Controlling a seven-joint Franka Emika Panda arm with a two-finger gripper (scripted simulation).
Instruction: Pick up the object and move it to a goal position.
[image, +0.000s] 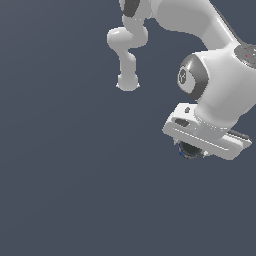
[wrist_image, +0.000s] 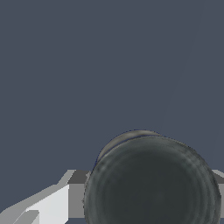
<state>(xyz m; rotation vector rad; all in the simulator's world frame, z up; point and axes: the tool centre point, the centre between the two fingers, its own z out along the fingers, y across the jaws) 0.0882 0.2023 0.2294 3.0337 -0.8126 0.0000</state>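
Plain dark grey-blue ground (image: 75, 190) fills exterior view's left and lower parts; open passage there. Exterior view's upper right crowded by white robot arm (image: 220, 75). Gripper (image: 192, 150) low at right, dark-ended can (image: 189, 149) tucked beneath its body. Wrist view: can (wrist_image: 153, 183) blocks near field; open ground beyond.

Flat dark grey-blue floor (image: 65, 190), plain and unmarked; only white arm base (image: 127, 82) stands on it.
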